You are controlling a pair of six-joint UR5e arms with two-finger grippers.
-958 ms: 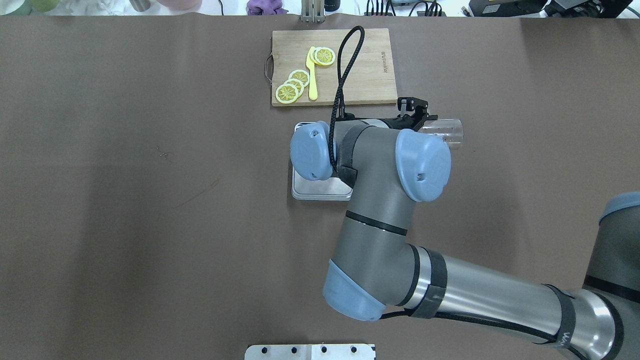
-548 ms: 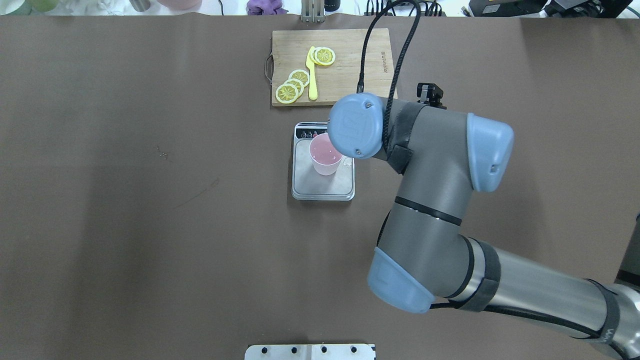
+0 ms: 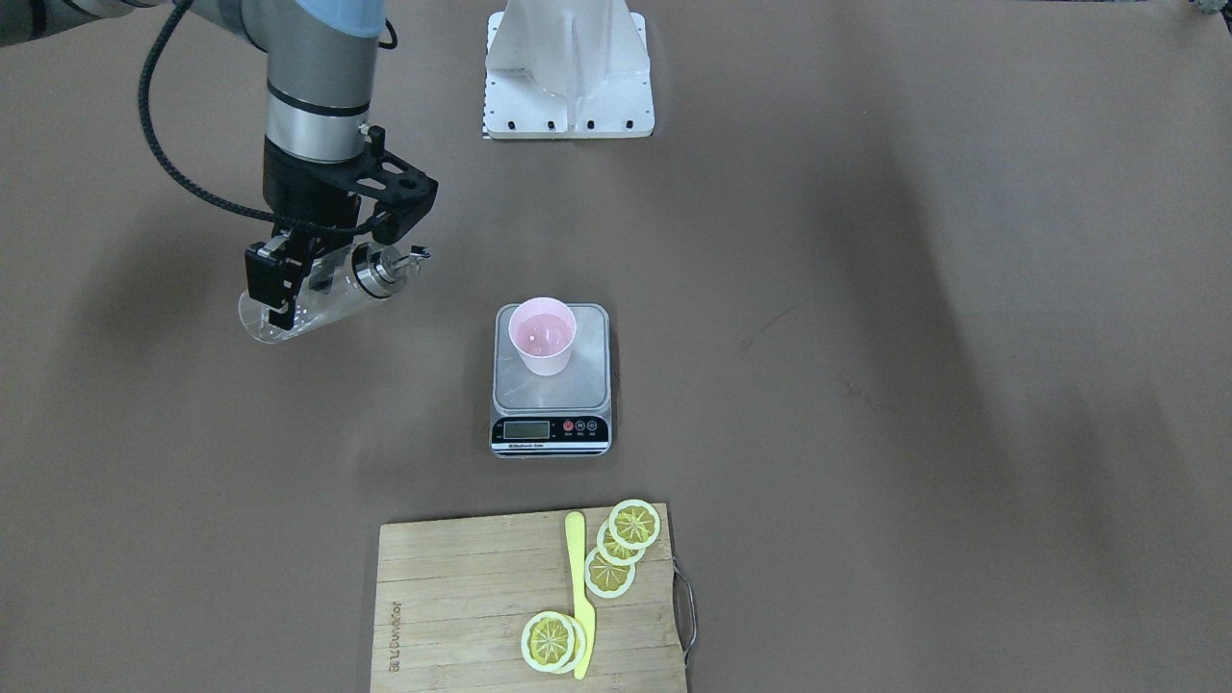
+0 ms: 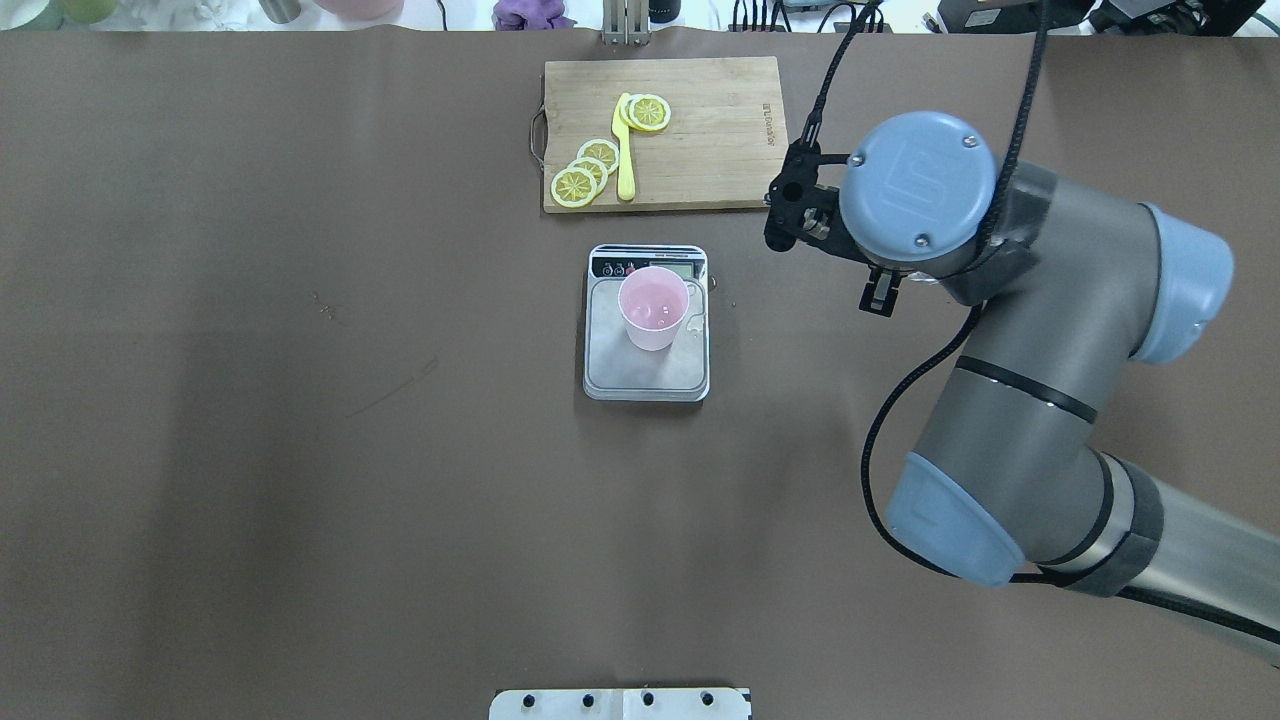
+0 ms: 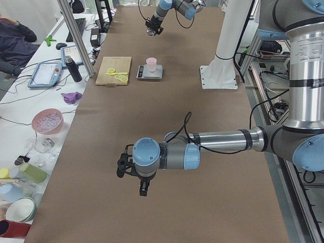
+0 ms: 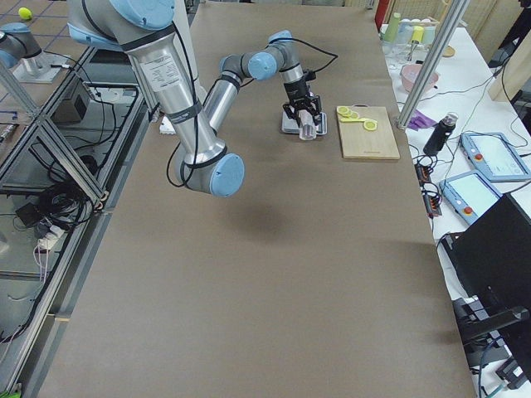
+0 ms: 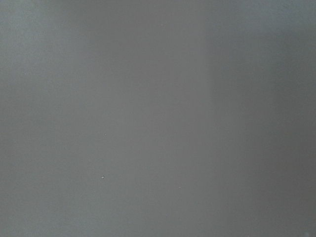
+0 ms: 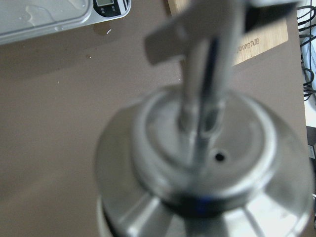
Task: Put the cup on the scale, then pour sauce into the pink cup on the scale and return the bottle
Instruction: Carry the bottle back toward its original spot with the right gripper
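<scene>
"UR" logo on blue joint cap [image 4: 918, 178]

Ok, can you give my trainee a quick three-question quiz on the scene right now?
1. True or false: the cup stands upright on the scale.
2. The right gripper holds the bottle: A) upright, B) tilted far over, C) spout straight down.
3. Fill in: the yellow knife lies on the ____.
Key: 1 true; 2 B; 3 cutting board.
</scene>
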